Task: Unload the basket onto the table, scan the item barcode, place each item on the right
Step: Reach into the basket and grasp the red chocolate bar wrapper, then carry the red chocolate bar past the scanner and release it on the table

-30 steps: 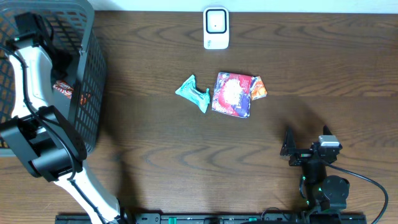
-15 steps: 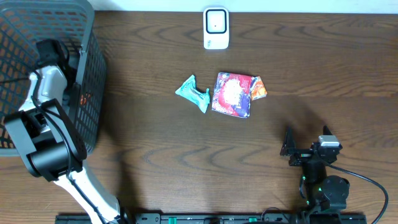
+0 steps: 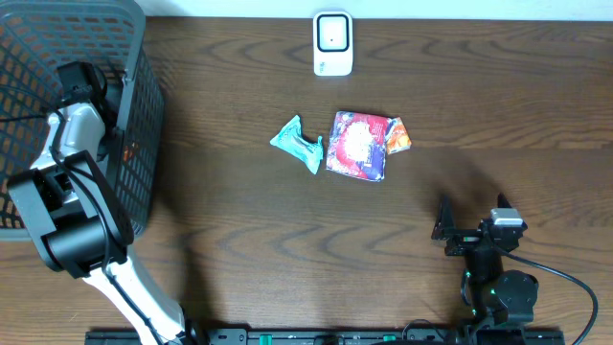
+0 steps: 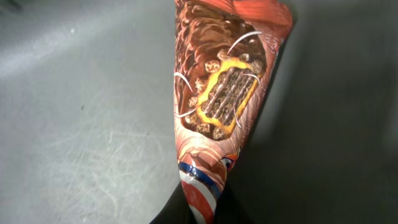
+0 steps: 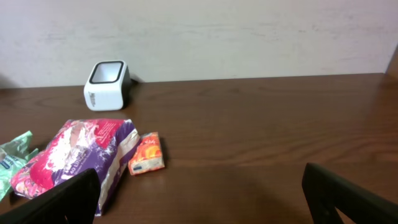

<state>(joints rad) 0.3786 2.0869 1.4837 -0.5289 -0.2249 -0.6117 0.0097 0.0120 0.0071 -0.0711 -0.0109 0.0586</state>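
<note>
Your left arm rises from the near edge of the table (image 3: 239,220), far to the left of the scanner (image 3: 332,43). It bends at the elbow and reaches up and over the rim of the dark mesh basket (image 3: 144,125), which sits well left of the scanner. The wrist tips down inside the basket, with the forearm lying along its right-hand wall.

In the left wrist view, your left gripper (image 4: 202,208) is clamped together on the narrow tip of a cone-shaped snack wrapper (image 4: 217,99). The wrapper is brown and red with a picture of a chocolate biscuit, and it fans out away from the fingers (image 4: 168,214) over the grey basket floor. So the item to scan is inside the basket, far left of the scanner and pinched by its point. You cannot tell from these views whether it is lifted or resting on the floor.

Your right arm sits folded low at the near edge, to the right of the scanner and well apart from it, with the wrist level and aimed towards the far edge. The right gripper (image 5: 200,186) has its jaws spread wide with nothing between them.

Between that gripper and the scanner lie three things in a row:
- a teal packet (image 3: 299,142), slightly left of the scanner's line
- a purple and pink bag (image 3: 357,146), almost straight in front of the scanner
- a small orange sachet (image 3: 398,135), touching the bag's right edge
</note>
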